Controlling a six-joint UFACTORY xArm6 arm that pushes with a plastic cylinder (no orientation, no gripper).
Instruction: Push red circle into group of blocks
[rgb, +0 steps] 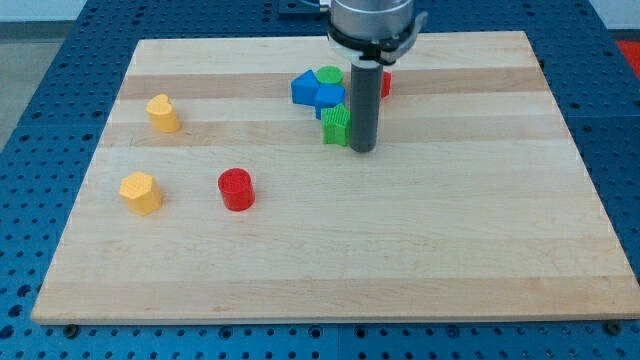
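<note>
The red circle (236, 189) stands alone on the wooden board (400, 250), left of centre. A group of blocks sits near the view's top centre: a blue block (304, 88), a green round block (329, 76), a second blue block (331, 97), a green ribbed block (336, 127) and a red block (385, 84) mostly hidden behind the rod. My tip (363, 150) rests on the board just right of the green ribbed block, touching or nearly touching it. The tip is far to the right and above the red circle.
Two yellow blocks lie at the view's left: one (163, 113) higher up and one (140, 192) lower, left of the red circle. The board's edges border a blue perforated table (40, 120).
</note>
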